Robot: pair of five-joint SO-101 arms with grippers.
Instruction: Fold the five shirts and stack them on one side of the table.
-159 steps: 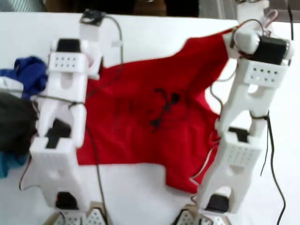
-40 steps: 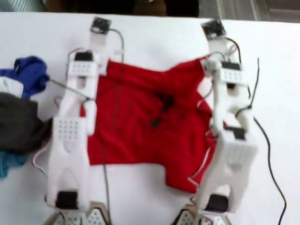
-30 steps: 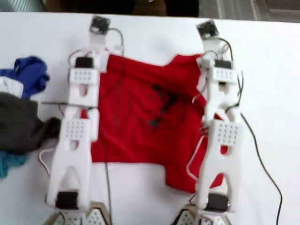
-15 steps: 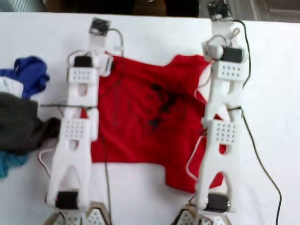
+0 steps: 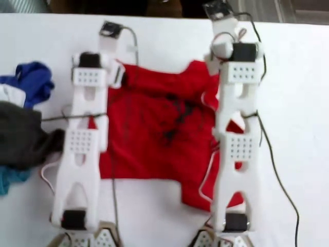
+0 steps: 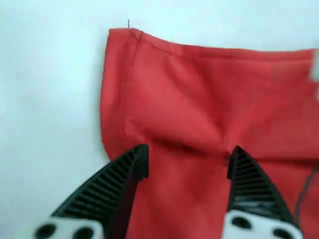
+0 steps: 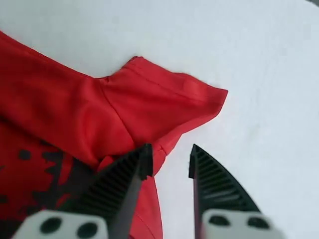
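A red shirt with a black print lies spread on the white table between my two arms. My left gripper hovers over the shirt's far left corner. In the left wrist view this gripper is open, with red cloth spanning the gap below its fingers. My right gripper is at the shirt's far right corner. In the right wrist view it stands open at the edge of a folded sleeve, with bare table on one side.
A loose pile of other shirts lies at the table's left edge: blue, dark grey and teal. Cables trail along both arms. Bare table stretches to the right of the right arm and beyond the shirt.
The right arm swung in from the far right, and the shirt corner it had pulled out now lies flat. In the last half second it shifted a little left. The left arm barely moved.
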